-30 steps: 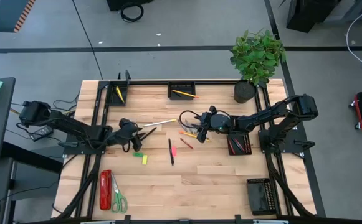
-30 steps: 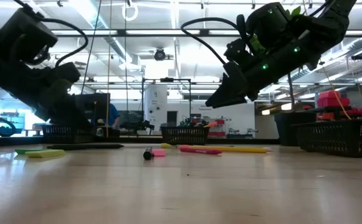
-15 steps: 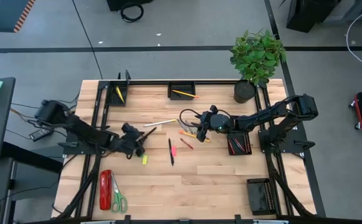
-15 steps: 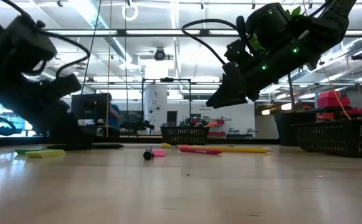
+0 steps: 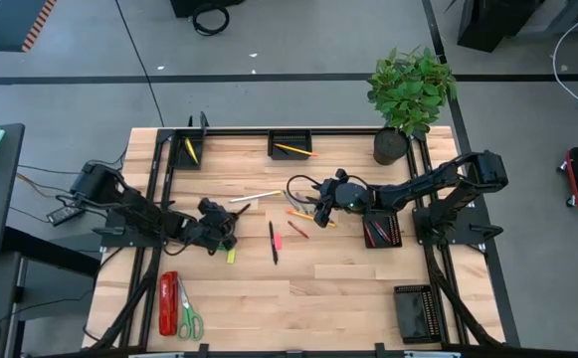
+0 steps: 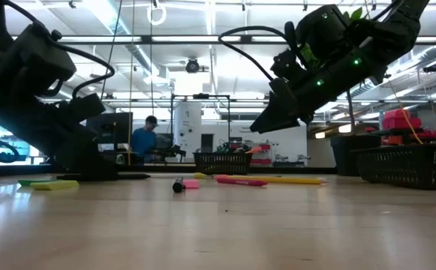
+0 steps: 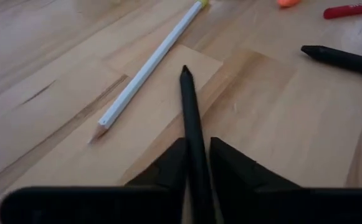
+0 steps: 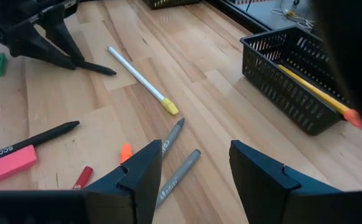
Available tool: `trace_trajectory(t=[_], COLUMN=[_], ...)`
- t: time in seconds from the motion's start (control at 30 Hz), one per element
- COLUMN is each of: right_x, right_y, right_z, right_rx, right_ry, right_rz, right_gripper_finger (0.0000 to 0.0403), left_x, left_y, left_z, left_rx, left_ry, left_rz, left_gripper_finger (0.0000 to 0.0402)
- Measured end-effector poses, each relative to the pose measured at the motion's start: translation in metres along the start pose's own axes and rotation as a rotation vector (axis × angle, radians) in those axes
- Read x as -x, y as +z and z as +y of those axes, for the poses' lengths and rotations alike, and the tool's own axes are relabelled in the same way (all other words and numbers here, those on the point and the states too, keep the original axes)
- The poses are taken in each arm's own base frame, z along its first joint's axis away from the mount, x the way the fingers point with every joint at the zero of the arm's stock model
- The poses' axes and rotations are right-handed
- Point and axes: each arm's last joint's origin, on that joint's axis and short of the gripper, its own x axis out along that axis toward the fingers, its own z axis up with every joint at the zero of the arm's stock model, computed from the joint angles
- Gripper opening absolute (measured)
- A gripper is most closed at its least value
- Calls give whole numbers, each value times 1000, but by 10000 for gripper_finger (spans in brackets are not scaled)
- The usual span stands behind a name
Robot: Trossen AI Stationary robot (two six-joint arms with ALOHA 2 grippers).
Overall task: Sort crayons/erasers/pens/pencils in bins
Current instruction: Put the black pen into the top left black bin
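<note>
Wooden worktop (image 5: 348, 288), centre of the high view: sorting is partly done. Bins: the upper-left bin (image 5: 190, 149) and upper-centre bin (image 5: 290, 143) each hold a yellow pencil; the right-hand bin (image 5: 381, 230) holds red crayons; the lower-right bin (image 5: 414, 311) appears empty. Left gripper (image 7: 196, 163), left of centre, is closed on a black pen (image 7: 192, 127) lying low over the boards. Right gripper (image 8: 190, 171), just right of centre, hovers with jaws part open and nothing held, above two grey pens (image 8: 179, 160). Still loose: white pencil (image 7: 149, 65), another black pen (image 5: 272, 241), pink eraser (image 5: 278, 241), yellow eraser (image 5: 231, 255), orange and red crayons. Judgement: most items remain unsorted
</note>
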Motion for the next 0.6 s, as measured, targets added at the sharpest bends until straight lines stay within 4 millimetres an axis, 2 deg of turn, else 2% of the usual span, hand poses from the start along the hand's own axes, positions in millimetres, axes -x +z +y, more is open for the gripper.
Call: trace_trajectory(t=[0.07,0.3,0.43,0.6], right_x=[1,1,1,1], right_y=[-1,-1,-1,-2], right_z=[1,2,2,1], right_rx=[6,18,19,19], right_ry=[4,6,7,4], right_rz=[4,7,8,18], right_gripper_finger=[193,193,193,193], left_x=[0,1,1,2], left_y=[0,6,21,53], left_z=[0,-7,-15,-19], left_rx=[-11,-61,-44,-116], left_ry=[-3,-16,-52,27], left_rz=[1,-10,-7,24], left_gripper_finger=[46,43,44,44])
